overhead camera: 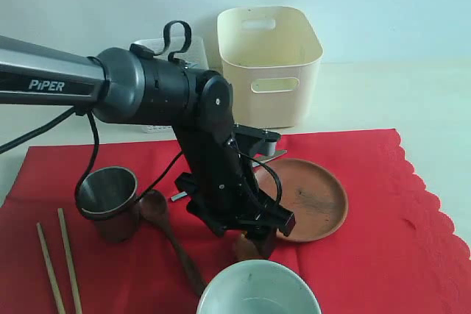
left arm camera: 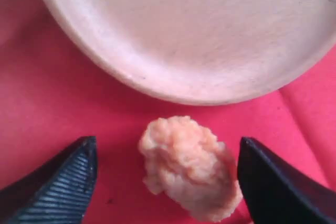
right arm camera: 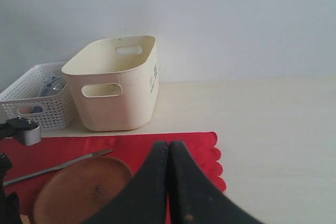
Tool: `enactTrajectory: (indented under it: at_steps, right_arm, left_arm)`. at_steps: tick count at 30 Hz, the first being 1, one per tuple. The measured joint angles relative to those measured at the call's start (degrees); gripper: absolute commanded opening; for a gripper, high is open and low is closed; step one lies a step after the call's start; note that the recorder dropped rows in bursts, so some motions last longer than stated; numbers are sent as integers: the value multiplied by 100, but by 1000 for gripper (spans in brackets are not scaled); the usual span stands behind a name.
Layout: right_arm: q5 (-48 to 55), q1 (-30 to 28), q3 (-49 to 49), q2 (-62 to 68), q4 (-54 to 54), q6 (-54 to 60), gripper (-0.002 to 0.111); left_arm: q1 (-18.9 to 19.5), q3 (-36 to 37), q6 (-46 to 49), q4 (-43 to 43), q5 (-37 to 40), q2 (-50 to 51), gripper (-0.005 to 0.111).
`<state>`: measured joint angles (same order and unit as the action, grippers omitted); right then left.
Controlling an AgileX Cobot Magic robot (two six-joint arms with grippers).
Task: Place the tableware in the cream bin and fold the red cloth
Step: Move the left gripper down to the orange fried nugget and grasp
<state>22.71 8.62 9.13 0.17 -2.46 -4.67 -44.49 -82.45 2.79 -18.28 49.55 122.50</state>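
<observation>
Left gripper (left arm camera: 167, 141) had its jaws spread wide around a lumpy food bit (left arm camera: 186, 166), plate (left arm camera: 199, 35) rim just past it, while the right gripper (right arm camera: 169, 148) sat closed up, farther off.

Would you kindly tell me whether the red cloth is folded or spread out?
Spread out: the red cloth lies flat under the plate, cup and spoon.

Lumpy pale-orange food piece (left arm camera: 189, 169) on red cloth (left arm camera: 47, 82), between wide-spread gripper (left arm camera: 168, 148) fingers, just beside plate (left arm camera: 210, 24)
</observation>
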Motion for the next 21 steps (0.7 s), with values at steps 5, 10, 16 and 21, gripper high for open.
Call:
enactTrajectory:
  at_steps: [5, 10, 16, 21]
  right_arm:
    - [0, 0, 0, 0, 0, 0, 0]
    - [0, 0, 0, 0, 0, 0, 0]
    - [0, 0, 0, 0, 0, 0, 0]
    - [0, 0, 0, 0, 0, 0, 0]
  left_arm:
    - [0, 0, 139, -36, 36, 52, 34]
    - [-9, 0, 254, -36, 120, 52, 0]
    - [-9, 0, 305, 172, 370, -103, 0]
    - [-9, 12, 316, 489, 537, -660, 0]
